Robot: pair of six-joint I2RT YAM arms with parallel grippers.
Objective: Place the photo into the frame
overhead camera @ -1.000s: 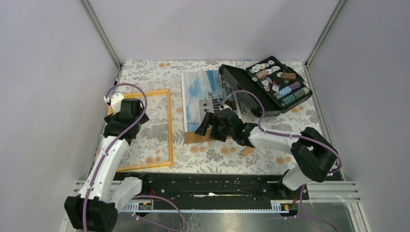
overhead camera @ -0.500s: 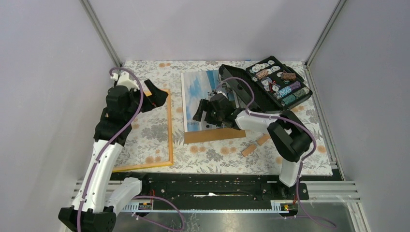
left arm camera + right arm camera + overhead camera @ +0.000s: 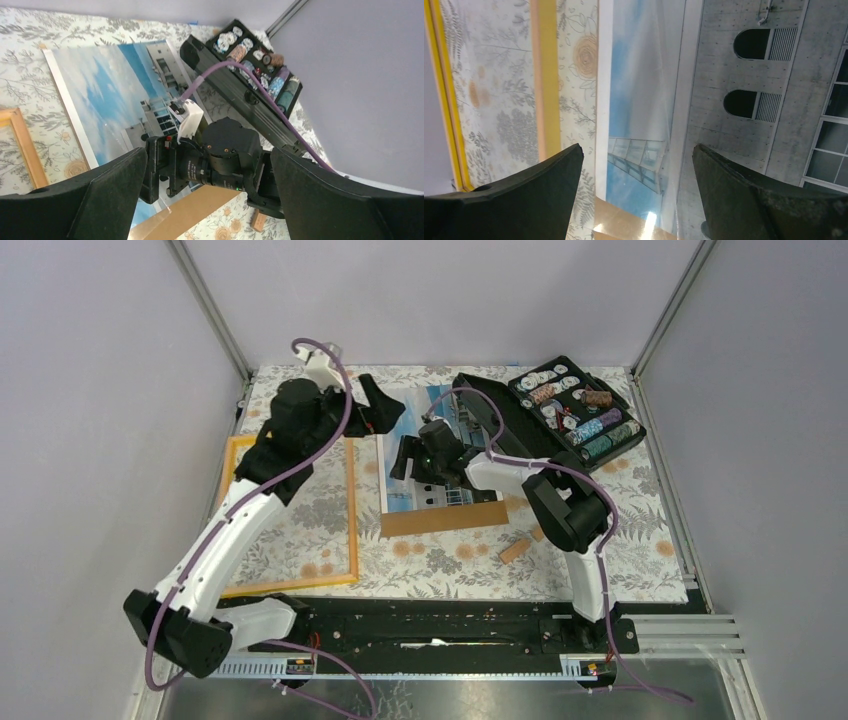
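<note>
The photo [image 3: 440,495] of a white building under blue sky lies face up mid-table on a brown backing board [image 3: 440,520]. To its left lies the orange-yellow frame [image 3: 352,520], with only tablecloth inside it. My right gripper [image 3: 402,460] hovers low over the photo's left half, jaws open and nothing between them. Its wrist view shows the photo [image 3: 724,100], the board [image 3: 624,220] and the frame's rail [image 3: 546,75] past the open right gripper [image 3: 636,147]. My left gripper [image 3: 385,405] is raised over the photo's far left corner, open and empty. The left gripper [image 3: 208,150] looks down on the photo [image 3: 100,85].
An open black case of chips [image 3: 560,415] stands at the back right, touching the photo's right edge. A small wooden block [image 3: 515,550] lies near the board's right front corner. Grey walls close in on three sides.
My left arm swung from above the frame to the back, over the photo's far left corner. My right gripper moved from the board's near edge further back over the photo.
</note>
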